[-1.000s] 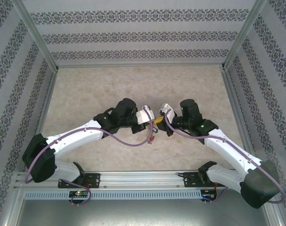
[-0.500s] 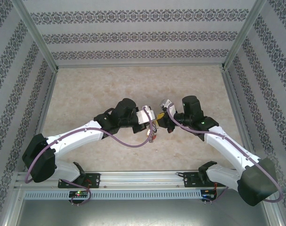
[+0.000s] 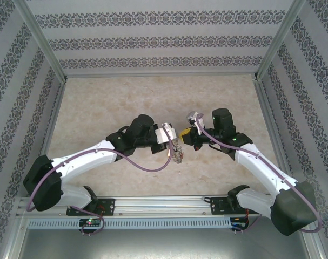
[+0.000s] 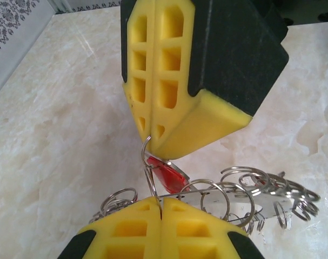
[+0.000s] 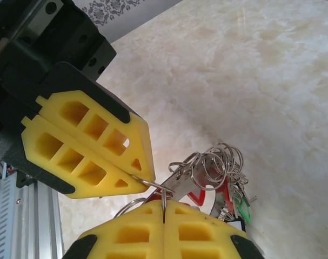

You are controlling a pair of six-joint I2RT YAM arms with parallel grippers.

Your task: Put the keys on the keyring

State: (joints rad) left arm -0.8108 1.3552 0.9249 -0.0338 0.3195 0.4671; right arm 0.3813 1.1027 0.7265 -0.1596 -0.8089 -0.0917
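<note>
The keyring point(image 3: 178, 154) hangs as a grey bunch of wire loops between both grippers, above the marble table point(image 3: 99, 102). My left gripper point(image 4: 161, 209) is shut on one thin loop of the keyring point(image 4: 245, 189). My right gripper point(image 5: 164, 209) is shut on a small wire ring right next to it, and the two rings cross at the fingertips. A red-tagged key point(image 4: 167, 172) dangles just under the right gripper's yellow pads point(image 4: 169, 102). Keys with red point(image 5: 194, 197) and green point(image 5: 242, 211) tags hang under the keyring point(image 5: 218, 164). The left gripper's pads point(image 5: 88, 151) nearly touch mine.
Patterned walls with metal frame posts point(image 3: 45, 48) close in the table on three sides. A metal rail point(image 3: 164, 204) with both arm bases runs along the near edge. Bare tabletop lies beyond and to both sides of the grippers.
Both grippers stay shut, tip to tip. The right wrist has shifted a little farther from the rail, and the keyring bunch now hangs lower and plainer beneath the fingertips.
</note>
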